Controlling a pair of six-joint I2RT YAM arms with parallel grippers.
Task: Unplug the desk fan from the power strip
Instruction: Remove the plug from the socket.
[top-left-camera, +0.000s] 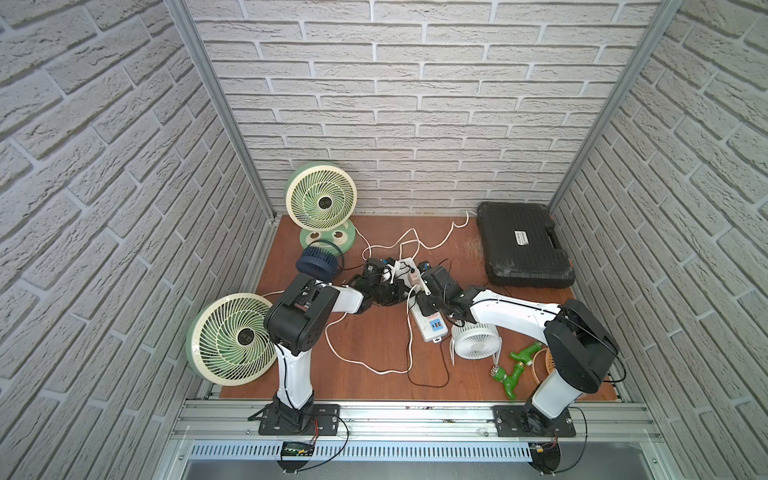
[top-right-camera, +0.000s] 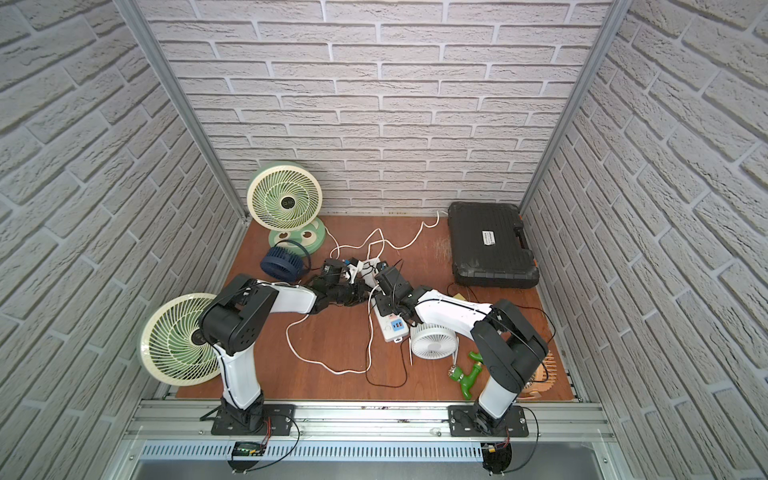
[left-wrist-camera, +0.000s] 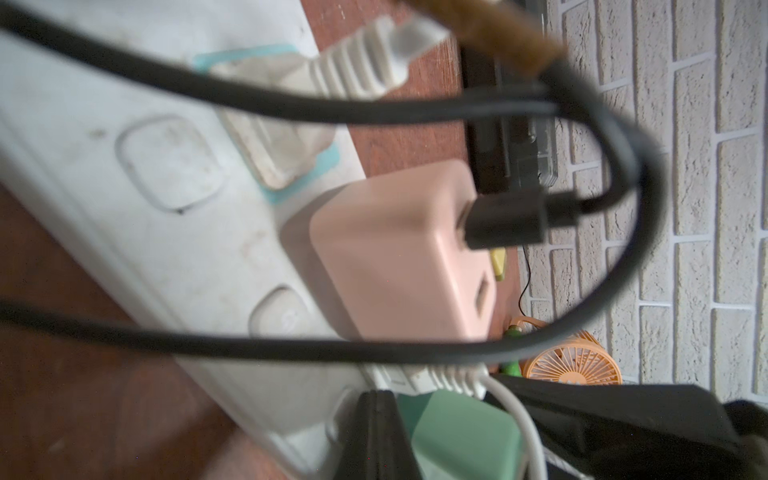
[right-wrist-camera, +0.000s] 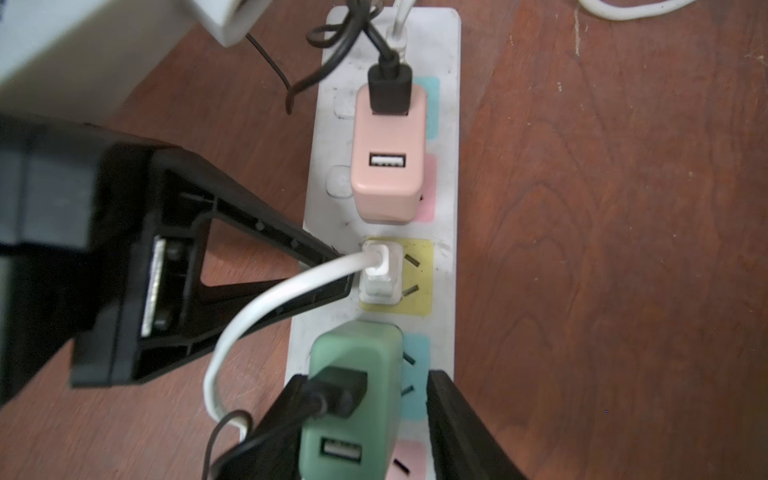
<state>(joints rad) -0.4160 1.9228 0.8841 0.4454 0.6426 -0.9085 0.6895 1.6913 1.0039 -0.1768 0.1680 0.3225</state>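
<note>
The white power strip (top-left-camera: 426, 332) (top-right-camera: 386, 332) (right-wrist-camera: 446, 232) lies mid-board. My right gripper (right-wrist-camera: 365, 376) (top-left-camera: 428, 309) is open across the strip's width, one finger on each long edge, with a green adapter (right-wrist-camera: 353, 374) standing between the fingers. My left gripper (right-wrist-camera: 347, 270) (left-wrist-camera: 376, 395) (top-left-camera: 405, 291) is shut and empty. Its tips touch a white plug (right-wrist-camera: 380, 270) seated in the yellow socket. One green-and-cream desk fan (top-left-camera: 322, 201) stands at the back left and another (top-left-camera: 232, 336) at the front left. I cannot tell which white cord belongs to which fan.
A pink adapter (right-wrist-camera: 388, 158) with a black USB cable sits further along the strip. Loose cords trail over the board (top-left-camera: 374, 345). A black case (top-left-camera: 523, 245) lies back right, a navy fan (top-left-camera: 316, 264) left, and a small white fan (top-left-camera: 476, 340) and green fittings (top-left-camera: 515, 374) front right.
</note>
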